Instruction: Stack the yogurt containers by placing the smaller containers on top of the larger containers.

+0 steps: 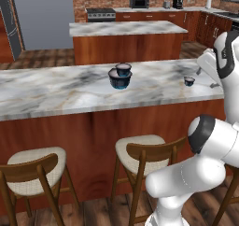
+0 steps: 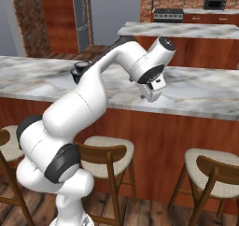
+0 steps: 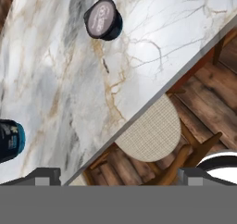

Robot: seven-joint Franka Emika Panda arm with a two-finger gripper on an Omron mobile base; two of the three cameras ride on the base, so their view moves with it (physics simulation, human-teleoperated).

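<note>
Three dark, blue-bottomed yogurt containers [image 1: 120,78] with grey tops.

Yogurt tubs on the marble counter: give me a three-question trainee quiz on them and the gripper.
1. True or false: the gripper is shut on a tub.
2. The tiniest tub is: A) on top of the widest tub; B) alone on the counter, apart from the others; C) between the gripper's fingers.
3. How many tubs stand on the counter?
Key: 1 false, the jaws are open and empty; 2 B; 3 two.
</note>
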